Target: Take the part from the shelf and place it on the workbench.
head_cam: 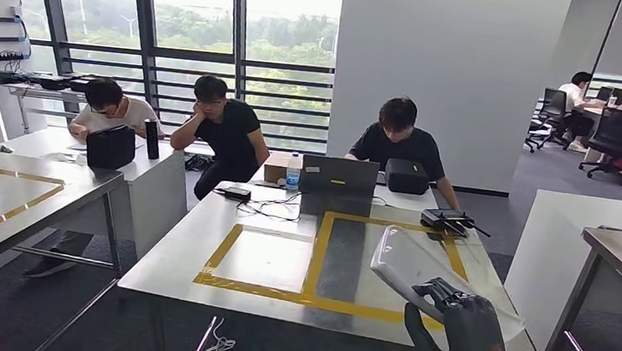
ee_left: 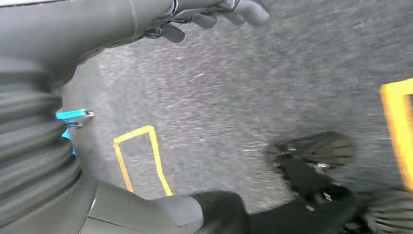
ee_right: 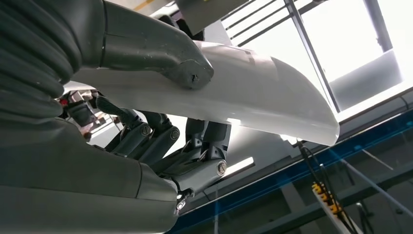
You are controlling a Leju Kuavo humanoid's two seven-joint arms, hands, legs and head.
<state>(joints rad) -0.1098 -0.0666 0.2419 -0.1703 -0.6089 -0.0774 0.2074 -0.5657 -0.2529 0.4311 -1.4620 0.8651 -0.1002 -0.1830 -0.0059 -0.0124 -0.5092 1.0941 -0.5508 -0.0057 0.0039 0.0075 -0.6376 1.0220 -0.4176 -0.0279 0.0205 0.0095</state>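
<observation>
Head view shows the right hand [head_cam: 466, 335] low at the near right, gripping the part [head_cam: 427, 271], a pale, curved panel that is partly see-through, by its near end; the far end reaches up and away over the near right side of the workbench [head_cam: 170, 261]. From the right wrist view the grip is plain: the thick thumb [ee_right: 160, 51] presses on one face of the part [ee_right: 263, 97] while the darker fingers [ee_right: 195, 151] curl against the other face, so the panel is clamped between them. The part sits tilted and, as far as I can tell, is held above the bench top without resting on it, over the yellow tape outline [head_cam: 317, 253] that marks two rectangles on the steel surface. Left wrist view looks down at grey carpet with yellow floor tape [ee_left: 141, 156], and the left hand [ee_left: 214, 17] hangs there with its fingers loosely curled and nothing in them. Three people sit at the far side of the bench with a laptop [head_cam: 339, 178] and a water bottle [head_cam: 293, 172] near them, well apart from the taped area. I judge the pick from the shelf to be done and the carry nearly over, so the step in hand is the placing. The next move calls for lowering the part flat inside the taped area, levelling its tilt first, and opening the fingers only once the panel is borne by the bench
</observation>
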